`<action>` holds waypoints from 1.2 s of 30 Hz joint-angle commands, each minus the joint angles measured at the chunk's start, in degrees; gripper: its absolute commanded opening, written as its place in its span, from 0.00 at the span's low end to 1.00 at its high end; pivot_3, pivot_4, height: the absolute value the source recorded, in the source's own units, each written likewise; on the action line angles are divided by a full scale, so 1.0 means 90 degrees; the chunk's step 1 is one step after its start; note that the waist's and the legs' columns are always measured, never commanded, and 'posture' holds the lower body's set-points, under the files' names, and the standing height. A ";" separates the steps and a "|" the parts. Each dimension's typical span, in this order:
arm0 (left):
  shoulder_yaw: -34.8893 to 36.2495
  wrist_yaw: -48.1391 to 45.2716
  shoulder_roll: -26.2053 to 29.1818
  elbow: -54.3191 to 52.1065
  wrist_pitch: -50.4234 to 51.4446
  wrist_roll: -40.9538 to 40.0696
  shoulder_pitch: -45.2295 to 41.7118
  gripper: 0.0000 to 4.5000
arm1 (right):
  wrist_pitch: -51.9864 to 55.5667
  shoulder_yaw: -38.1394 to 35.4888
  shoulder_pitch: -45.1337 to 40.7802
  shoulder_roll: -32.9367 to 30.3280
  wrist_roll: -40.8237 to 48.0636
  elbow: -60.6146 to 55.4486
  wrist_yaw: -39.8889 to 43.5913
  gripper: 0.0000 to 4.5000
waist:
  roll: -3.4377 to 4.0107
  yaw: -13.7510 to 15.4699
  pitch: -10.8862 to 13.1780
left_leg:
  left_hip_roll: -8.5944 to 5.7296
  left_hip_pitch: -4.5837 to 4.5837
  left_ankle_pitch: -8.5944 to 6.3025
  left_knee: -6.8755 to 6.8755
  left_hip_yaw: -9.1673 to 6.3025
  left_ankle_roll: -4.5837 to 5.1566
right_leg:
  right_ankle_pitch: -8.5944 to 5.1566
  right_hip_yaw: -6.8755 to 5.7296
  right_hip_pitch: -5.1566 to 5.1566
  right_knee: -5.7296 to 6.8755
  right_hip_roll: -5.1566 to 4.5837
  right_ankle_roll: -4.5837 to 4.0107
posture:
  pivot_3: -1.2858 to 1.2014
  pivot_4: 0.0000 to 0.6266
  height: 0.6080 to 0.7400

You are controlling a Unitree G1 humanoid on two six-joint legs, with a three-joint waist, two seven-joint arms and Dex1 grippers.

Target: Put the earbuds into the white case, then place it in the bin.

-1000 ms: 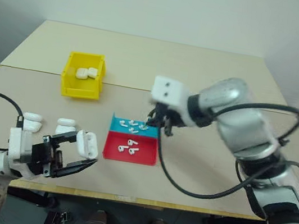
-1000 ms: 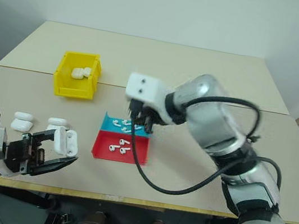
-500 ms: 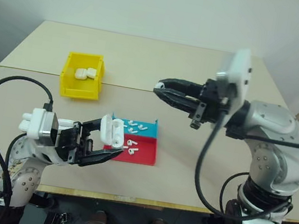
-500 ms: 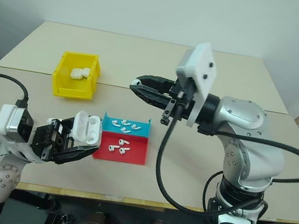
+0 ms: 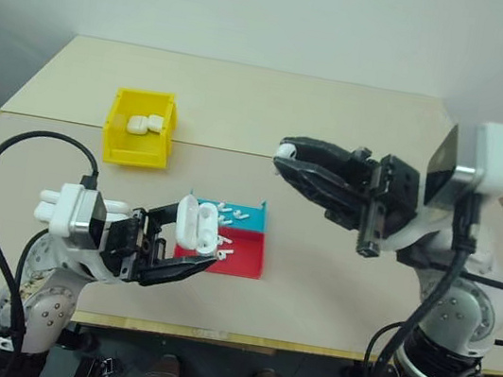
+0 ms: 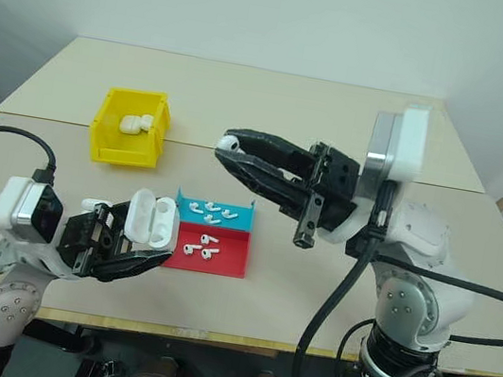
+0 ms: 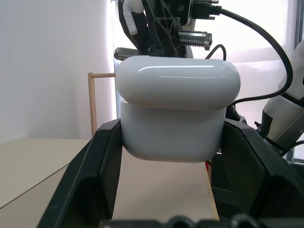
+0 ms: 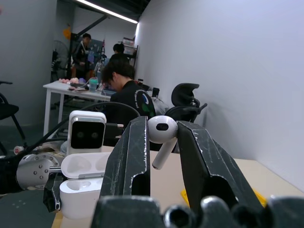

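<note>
My left gripper (image 5: 194, 239) is shut on the white case (image 5: 196, 221), holding it above the table's front left with its lid open (image 8: 80, 185). In the left wrist view its fingers (image 7: 102, 156) clamp both sides of the case (image 7: 175, 114). My right gripper (image 5: 287, 156) hovers above the table's middle, pointing left toward the case. It is shut on one earbud (image 8: 161, 130) at its tips. More earbuds (image 5: 226, 211) lie in the tray. The yellow bin (image 5: 134, 158) stands at the back left with two white cases (image 5: 144, 122) in it.
A flat tray (image 5: 245, 262), half blue and half red, lies just right of the held case. More white cases (image 5: 48, 205) lie on the table behind my left wrist. People sit at a table (image 8: 61, 88) far behind in the right wrist view.
My right gripper has lifted away from the tray and swung to point left, with an earbud in it. My left gripper has carried the open case up and to the right.
</note>
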 commanded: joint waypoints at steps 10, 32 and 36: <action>-0.0319 0.0167 -0.0174 -0.0440 0.0054 0.0028 -0.0050 0.63 | -0.2186 0.0965 0.0437 0.0100 -0.0200 0.0326 0.0703 0.21 | 0.0000 -0.0002 0.0000 | 0.0000 0.0004 0.0000 0.0000 0.0000 0.0000 | -0.0001 0.0001 0.0002 0.0001 0.0001 0.0001 | 0.52 0.24 1.00; -0.0345 0.0181 -0.0183 -0.0418 0.0088 -0.0013 -0.0119 0.63 | -0.3296 0.1925 0.0260 -0.0081 -0.0778 0.0968 0.1085 0.21 | 0.0000 0.0004 0.0000 | 0.0000 0.0005 0.0000 0.0000 -0.0001 0.0000 | 0.0000 0.0001 0.0002 0.0001 0.0001 0.0001 | 0.52 0.24 1.00; -0.0366 0.0161 -0.0169 -0.0449 0.0108 -0.0037 -0.0132 0.63 | -0.3463 0.2016 0.0279 -0.0169 -0.0974 0.1071 0.1159 0.21 | 0.0000 0.0003 0.0000 | 0.0000 0.0006 0.0000 0.0000 -0.0001 0.0000 | 0.0000 0.0001 0.0002 0.0001 0.0001 0.0001 | 0.52 0.24 1.00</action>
